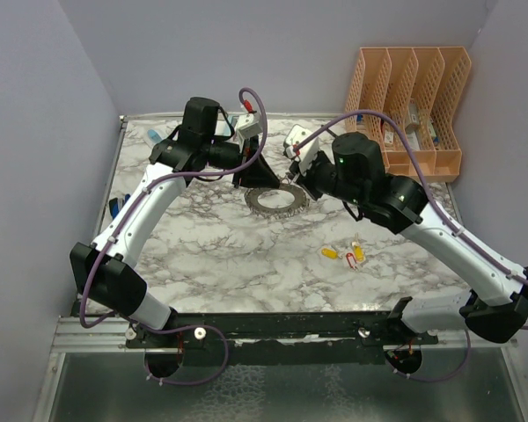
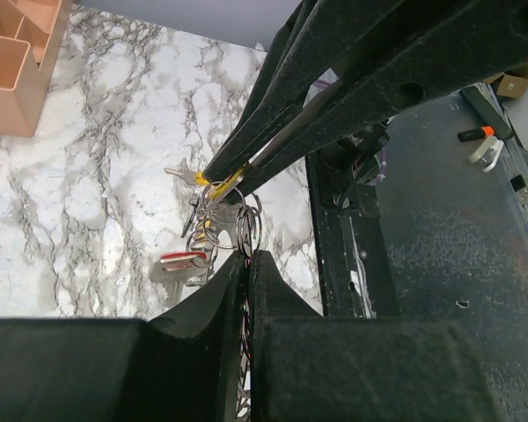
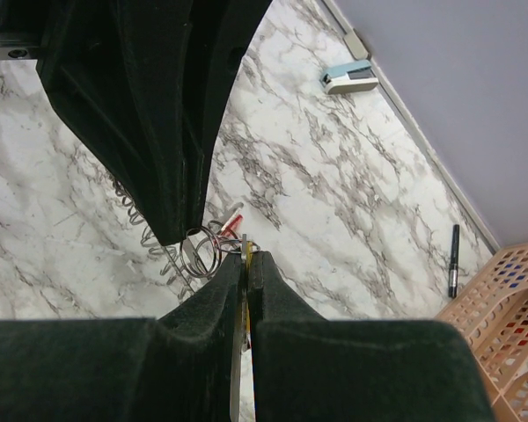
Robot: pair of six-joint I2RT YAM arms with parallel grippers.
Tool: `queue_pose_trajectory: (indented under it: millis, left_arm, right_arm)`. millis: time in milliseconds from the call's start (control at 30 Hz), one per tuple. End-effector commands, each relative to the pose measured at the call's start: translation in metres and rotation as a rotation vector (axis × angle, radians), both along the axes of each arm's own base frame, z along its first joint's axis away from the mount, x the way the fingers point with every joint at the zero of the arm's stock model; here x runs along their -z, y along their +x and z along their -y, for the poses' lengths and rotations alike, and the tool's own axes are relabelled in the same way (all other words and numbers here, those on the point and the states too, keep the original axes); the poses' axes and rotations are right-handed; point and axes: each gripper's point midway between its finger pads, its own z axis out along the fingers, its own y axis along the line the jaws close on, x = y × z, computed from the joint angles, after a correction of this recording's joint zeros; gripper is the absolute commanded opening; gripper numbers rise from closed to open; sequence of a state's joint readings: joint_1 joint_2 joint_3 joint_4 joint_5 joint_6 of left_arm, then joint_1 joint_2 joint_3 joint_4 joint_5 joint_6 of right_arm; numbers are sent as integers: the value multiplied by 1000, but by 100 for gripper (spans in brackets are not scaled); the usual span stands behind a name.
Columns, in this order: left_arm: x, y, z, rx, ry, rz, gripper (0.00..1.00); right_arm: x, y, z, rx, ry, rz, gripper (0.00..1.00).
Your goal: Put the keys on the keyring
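Keyring (image 1: 277,200) hangs above the marble bench (image 1: 246,264) between the two arms, its coiled rim pinched by the left fingers (image 2: 216,303). Right fingers (image 3: 213,303) are pressed together on a yellow-tagged key (image 2: 221,183) just beside that rim. More keys (image 1: 345,254) lie well apart, nearer the bases.

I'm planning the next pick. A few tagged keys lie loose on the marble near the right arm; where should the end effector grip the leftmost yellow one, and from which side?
Probably the yellow tag, pinched across its narrow width, coming straight down. It lies flat on the table, so no side gives purchase, and it sits close to the other two keys.
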State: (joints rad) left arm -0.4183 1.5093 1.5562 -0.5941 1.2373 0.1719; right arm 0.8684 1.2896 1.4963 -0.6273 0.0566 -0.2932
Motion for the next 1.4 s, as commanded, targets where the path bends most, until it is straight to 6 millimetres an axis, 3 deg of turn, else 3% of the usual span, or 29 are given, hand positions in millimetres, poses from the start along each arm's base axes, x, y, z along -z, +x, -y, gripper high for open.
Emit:
queue_pose_trajectory:
  millis: [0, 500, 733, 967, 1100, 1367]
  left_arm:
    - [-17, -29, 0, 97, -42, -11, 0]
    - [-12, -28, 2, 105, -41, -25, 0]
    - [-11, -28, 3, 104, -41, -31, 0]
    - [-10, -28, 3, 109, -43, -36, 0]
    - [-10, -27, 3, 110, -43, -35, 0]
    - [-12, -28, 3, 113, -47, -30, 0]
  right_arm:
    - [-29, 18, -2, -20, 76, 113, 1]
    - [-30, 21, -11, -138, 51, 168, 2]
    - [-30, 22, -17, -159, 57, 172, 12]
    - [-29, 25, -20, -158, 57, 169, 44]
    - [-35, 28, -17, -133, 70, 182, 69]
    - [-48, 35, 1, -31, 76, 223, 74]
